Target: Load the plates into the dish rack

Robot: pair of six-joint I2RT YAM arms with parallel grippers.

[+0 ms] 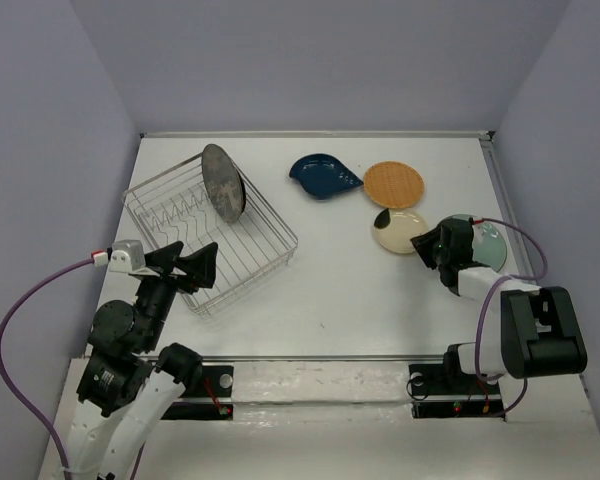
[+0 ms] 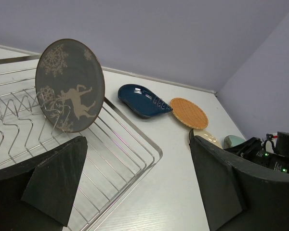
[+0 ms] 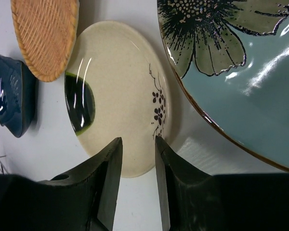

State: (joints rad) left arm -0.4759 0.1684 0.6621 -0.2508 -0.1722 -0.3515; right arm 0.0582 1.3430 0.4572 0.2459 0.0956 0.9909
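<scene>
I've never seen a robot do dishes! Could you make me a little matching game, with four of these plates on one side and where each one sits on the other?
Plates:
1. grey deer plate
2. orange plate
3. cream plate
4. teal floral plate

Places:
A. flat, rightmost of all the plates
B. standing on edge in the dish rack
C. just under the right gripper
D. flat beside the blue leaf dish

Pairs: 1-B, 2-D, 3-C, 4-A

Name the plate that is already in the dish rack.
The grey deer-pattern plate, standing upright in the dish rack; the dark blue, orange, cream and teal plates lie flat on the table.
</scene>
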